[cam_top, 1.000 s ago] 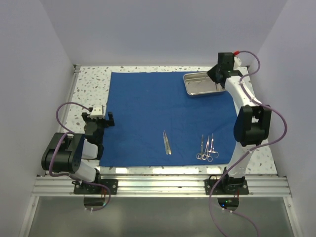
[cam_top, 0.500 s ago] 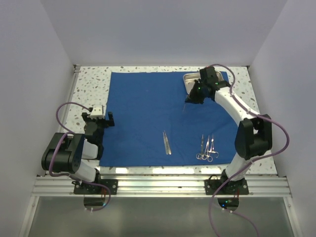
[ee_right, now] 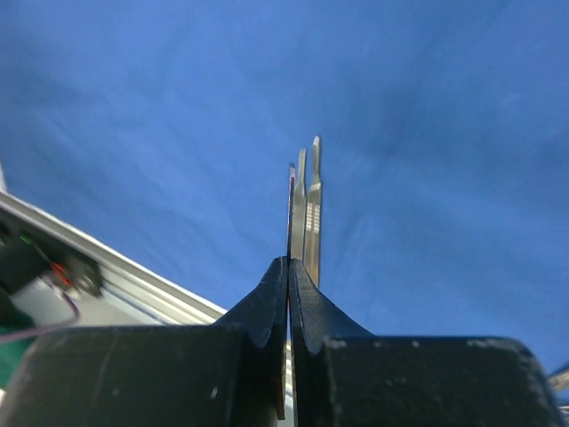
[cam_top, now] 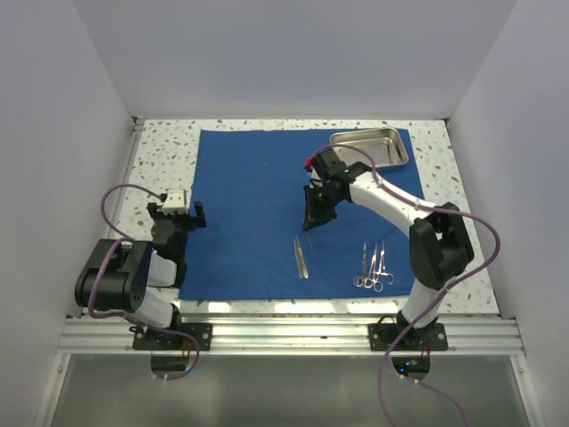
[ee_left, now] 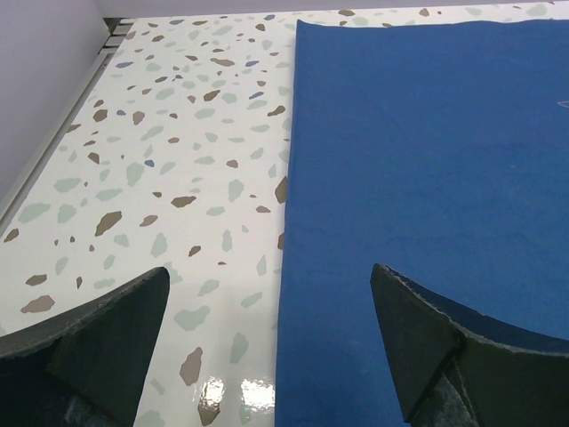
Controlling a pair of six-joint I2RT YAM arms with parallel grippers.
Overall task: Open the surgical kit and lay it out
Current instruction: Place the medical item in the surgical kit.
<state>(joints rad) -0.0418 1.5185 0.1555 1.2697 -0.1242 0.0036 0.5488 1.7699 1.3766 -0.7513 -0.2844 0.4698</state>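
The royal-blue cloth (cam_top: 249, 191) lies spread flat on the table. The steel tray (cam_top: 402, 157) sits on its far right corner. Thin tweezers (cam_top: 301, 256) lie near the front middle of the cloth, and several ring-handled forceps (cam_top: 373, 265) lie to their right. My right gripper (cam_top: 308, 224) points down just beyond the tweezers. In the right wrist view it (ee_right: 289, 263) is shut on a thin steel instrument (ee_right: 291, 205) seen edge-on, with the lying tweezers (ee_right: 312, 205) just beyond. My left gripper (cam_top: 176, 216) is open and empty over the cloth's left edge (ee_left: 293, 222).
Speckled white tabletop (ee_left: 178, 151) shows left of the cloth. A metal rail (cam_top: 284, 311) runs along the near edge and also shows in the right wrist view (ee_right: 116, 267). White walls enclose the left, back and right sides.
My right arm has swung from the tray at the far right down to the front middle of the cloth, carrying the thin instrument. The left arm has not moved.
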